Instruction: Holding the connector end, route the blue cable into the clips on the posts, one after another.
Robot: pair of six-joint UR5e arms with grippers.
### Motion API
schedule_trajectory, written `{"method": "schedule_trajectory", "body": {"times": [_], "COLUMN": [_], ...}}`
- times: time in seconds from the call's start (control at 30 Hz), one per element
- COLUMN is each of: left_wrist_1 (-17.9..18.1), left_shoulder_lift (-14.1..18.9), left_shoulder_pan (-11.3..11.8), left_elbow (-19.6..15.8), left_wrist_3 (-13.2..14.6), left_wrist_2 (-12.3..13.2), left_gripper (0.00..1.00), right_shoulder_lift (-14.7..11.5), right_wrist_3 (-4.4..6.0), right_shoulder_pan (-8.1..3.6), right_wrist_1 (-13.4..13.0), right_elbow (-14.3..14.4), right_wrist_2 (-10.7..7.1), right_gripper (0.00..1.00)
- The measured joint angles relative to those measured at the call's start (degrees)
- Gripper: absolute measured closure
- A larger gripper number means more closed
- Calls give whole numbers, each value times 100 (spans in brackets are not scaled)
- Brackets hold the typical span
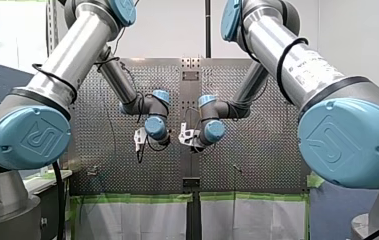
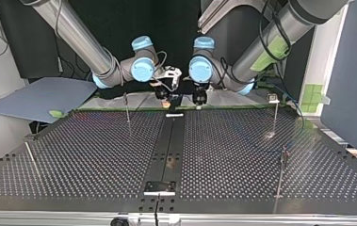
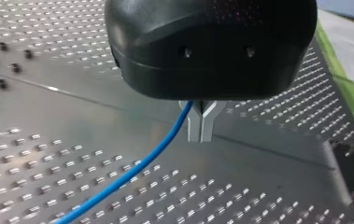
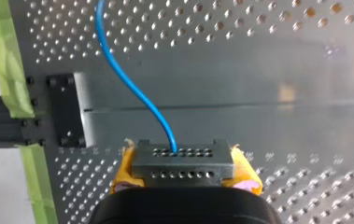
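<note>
Blue cable (image 4: 132, 88) is held in both claws, over the worktop's (image 2: 96, 150) far edge in the top view. We see it already in the clip on the far right post, so we judge routing begun, with the next clip ahead.

Top view, left to right:
- Thin post (image 2: 31, 159) near the left edge, then a second post (image 2: 127, 107) further back.
- Our right claw (image 4: 184, 161), seen from above. Its yellow pads are clamped on both sides of the connector (image 4: 182, 169), a flat grey metal block with rows of small holes. The cable enters one hole.
- Our left claw (image 3: 200, 133) just beside it. It has a black rounded housing and two slim metal fingers pinched together on the cable, which runs out smooth and round in a loose curve.
- Third post (image 2: 276, 115) with a small pale clip (image 2: 273, 98) on top, then a fourth post (image 2: 281, 174) nearer the camera.

Worktop: dull grey metal, evenly perforated, with a dark plain strip (image 2: 171, 141) down the middle.

Next move, as we judge it: carry the connector end toward the next post with the cable taut between the claws, then lower the cable into the clip's slot. The cable looks thin and limp, so any slack could miss the slot.
</note>
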Motion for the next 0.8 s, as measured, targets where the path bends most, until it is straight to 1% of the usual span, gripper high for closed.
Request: {"method": "schedule_trajectory", "body": {"times": [0.17,0.43,0.7,0.8], "left_wrist_1": [124,346,549,614], "left_shoulder_lift": [-215,-265,-319,-410], "left_shoulder_pan": [-135,-335,-525,-579], "left_elbow": [-1,1,-1,-1], "left_wrist_3": [-48,-167,-345,-380], "left_wrist_2": [-51,-89,-31,32], "left_gripper": [100,100,100,100], "right_shoulder_lift": [5,12,13,12], "right_wrist_3": [-1,-25,-92,-102], "right_shoulder_pan": [-82,-218,-381,-434], "right_wrist_1": [-241,-651,-1041,-1111], "right_elbow": [227,635,1043,1202], "right_wrist_2": [2,3,9,14], "right_gripper": [100,100,100,100]}}
